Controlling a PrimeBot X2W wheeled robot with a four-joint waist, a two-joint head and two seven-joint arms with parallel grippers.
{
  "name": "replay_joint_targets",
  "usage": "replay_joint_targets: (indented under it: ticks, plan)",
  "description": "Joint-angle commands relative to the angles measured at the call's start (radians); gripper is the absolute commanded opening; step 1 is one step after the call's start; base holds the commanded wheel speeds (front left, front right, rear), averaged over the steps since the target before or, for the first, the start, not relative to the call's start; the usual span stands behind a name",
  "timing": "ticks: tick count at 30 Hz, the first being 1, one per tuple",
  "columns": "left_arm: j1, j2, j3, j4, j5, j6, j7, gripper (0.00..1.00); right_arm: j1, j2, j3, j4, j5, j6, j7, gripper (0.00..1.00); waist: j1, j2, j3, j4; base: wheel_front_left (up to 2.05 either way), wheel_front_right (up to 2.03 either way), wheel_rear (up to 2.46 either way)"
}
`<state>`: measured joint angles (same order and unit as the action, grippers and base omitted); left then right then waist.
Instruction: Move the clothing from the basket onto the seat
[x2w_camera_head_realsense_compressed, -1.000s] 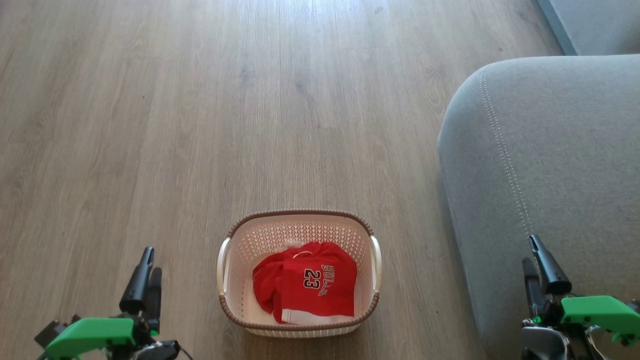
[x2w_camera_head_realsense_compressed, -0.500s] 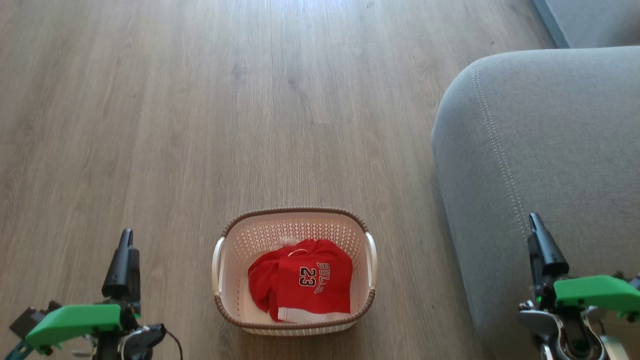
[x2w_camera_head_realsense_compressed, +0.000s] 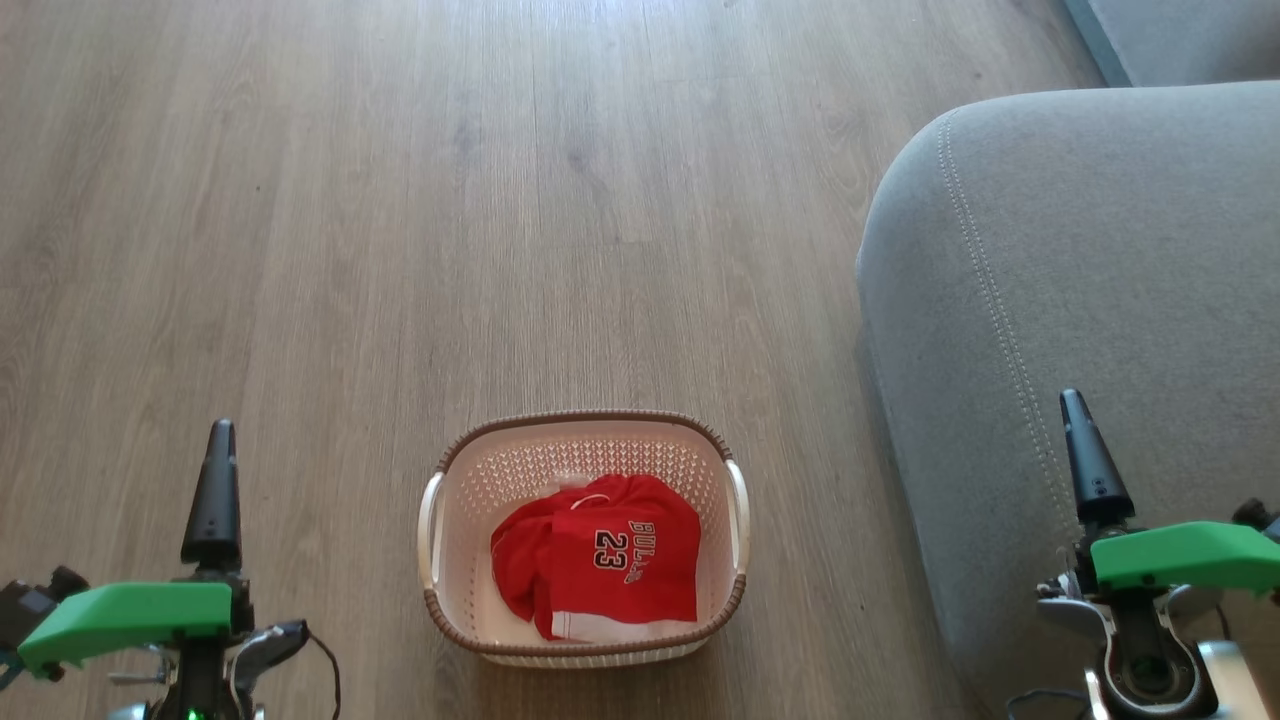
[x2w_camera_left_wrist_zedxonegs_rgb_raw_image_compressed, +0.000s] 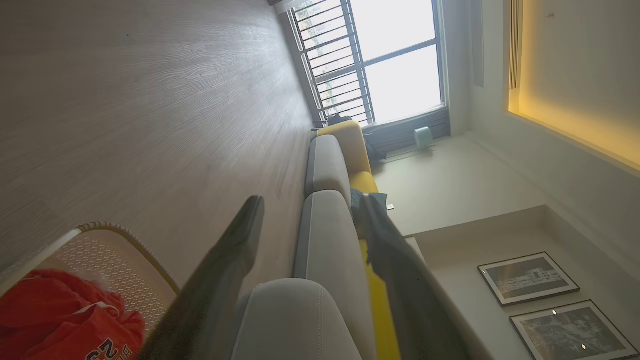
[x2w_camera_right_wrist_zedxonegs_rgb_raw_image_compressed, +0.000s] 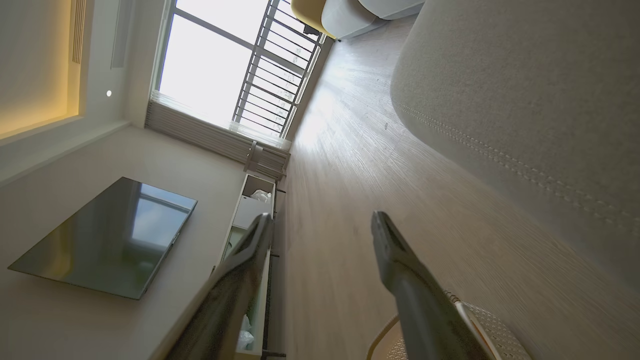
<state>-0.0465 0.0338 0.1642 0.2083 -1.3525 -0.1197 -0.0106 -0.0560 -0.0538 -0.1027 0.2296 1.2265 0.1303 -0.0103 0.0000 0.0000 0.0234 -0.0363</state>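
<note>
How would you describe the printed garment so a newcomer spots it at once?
Left of the big grey seat, on the wood floor, stands a cream basket with a brown rim. The printed garment lies inside, toward its right. Unlike the plain red fabric bunched beside it, it bears BULLS 23 lettering and a white hem.
</note>
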Motion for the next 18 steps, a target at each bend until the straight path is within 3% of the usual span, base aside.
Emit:
replay_joint_targets:
  ticks: [1, 9, 18]
  plan:
    - [-0.062, 0.009, 0.027, -0.045, 0.037, -0.004, -0.011, 1.00, -0.066, 0.001, 0.005, -0.049, -0.040, 0.000, -0.013, 1.00, 0.0000, 0.0000, 0.001, 0.000, 0.00, 0.00, 0.00]
    - [-0.070, 0.009, -0.013, -0.109, 0.206, 0.035, -0.032, 1.00, -0.079, 0.001, 0.013, -0.083, -0.191, 0.000, -0.034, 1.00, 0.0000, 0.0000, 0.005, 0.008, 0.00, 0.00, 0.00]
    - [-0.060, 0.010, -0.122, -0.205, 0.406, 0.131, -0.062, 1.00, -0.086, 0.002, 0.079, -0.128, -0.419, 0.000, -0.063, 1.00, 0.0000, 0.0000, 0.009, 0.030, 0.00, 0.00, 0.00]
